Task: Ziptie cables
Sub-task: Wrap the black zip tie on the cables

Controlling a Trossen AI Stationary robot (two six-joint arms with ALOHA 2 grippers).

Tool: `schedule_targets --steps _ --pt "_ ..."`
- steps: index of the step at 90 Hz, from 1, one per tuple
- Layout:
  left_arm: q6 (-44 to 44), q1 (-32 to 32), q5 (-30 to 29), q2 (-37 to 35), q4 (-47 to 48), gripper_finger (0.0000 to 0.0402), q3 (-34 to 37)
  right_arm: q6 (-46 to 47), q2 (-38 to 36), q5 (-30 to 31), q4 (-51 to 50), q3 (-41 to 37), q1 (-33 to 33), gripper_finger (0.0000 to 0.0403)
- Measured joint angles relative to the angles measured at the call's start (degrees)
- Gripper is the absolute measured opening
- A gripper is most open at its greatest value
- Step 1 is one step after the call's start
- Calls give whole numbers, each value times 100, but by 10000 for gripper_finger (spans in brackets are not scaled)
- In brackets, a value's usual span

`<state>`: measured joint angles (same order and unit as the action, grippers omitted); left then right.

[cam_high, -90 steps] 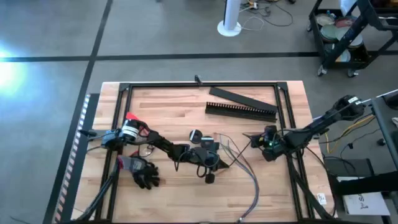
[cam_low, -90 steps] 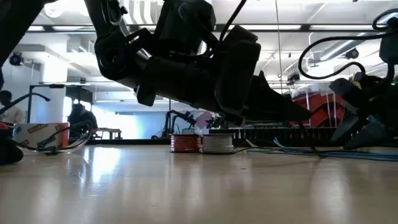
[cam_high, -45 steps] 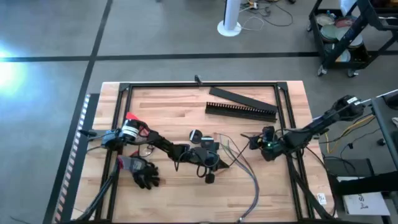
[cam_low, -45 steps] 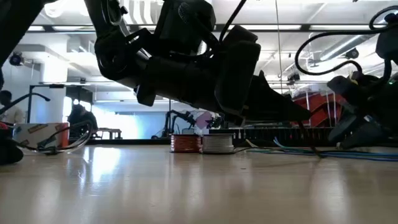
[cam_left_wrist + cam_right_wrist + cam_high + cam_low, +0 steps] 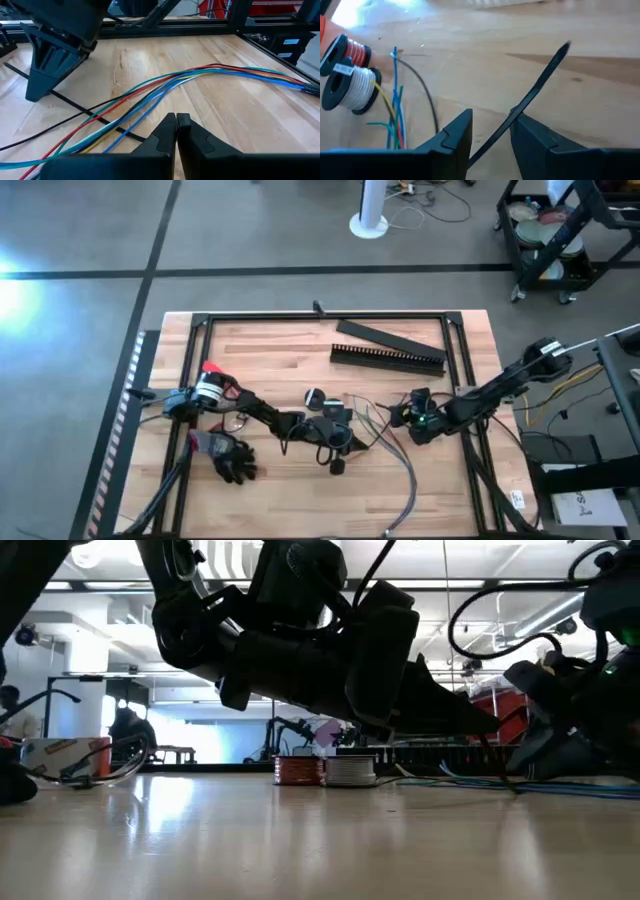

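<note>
Left tool (image 5: 176, 120) sat low over the light wooden desk (image 5: 240, 105), its two dark fingers pressed together. A bundle of thin red, green, blue and white cables (image 5: 200, 77) ran across the wood ahead, crossing a thin straight black plastic ziptie (image 5: 75, 103). Other arm's dark tool (image 5: 55, 55) stood beyond.

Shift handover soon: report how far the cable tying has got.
Done: nothing tied; the coloured cables lie loose on the table. In hand: the ziptie is at the right tool, not around them; the left tool hovers shut over the cables. Left: loop and cinch.
</note>
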<state>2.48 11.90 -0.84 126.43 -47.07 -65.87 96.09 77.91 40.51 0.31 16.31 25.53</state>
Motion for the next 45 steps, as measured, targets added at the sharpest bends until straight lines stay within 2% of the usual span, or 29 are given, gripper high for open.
schedule_targets --steps 22,37,45 --pt "0 -2 0 0 0 0 0 -156 323 -86 60 250 7 64" --pt "3 -1 0 0 0 0 0 -419 186 -395 287 321 78 20" --pt "64 0 0 0 0 0 0 -674 71 -285 247 311 188 4"
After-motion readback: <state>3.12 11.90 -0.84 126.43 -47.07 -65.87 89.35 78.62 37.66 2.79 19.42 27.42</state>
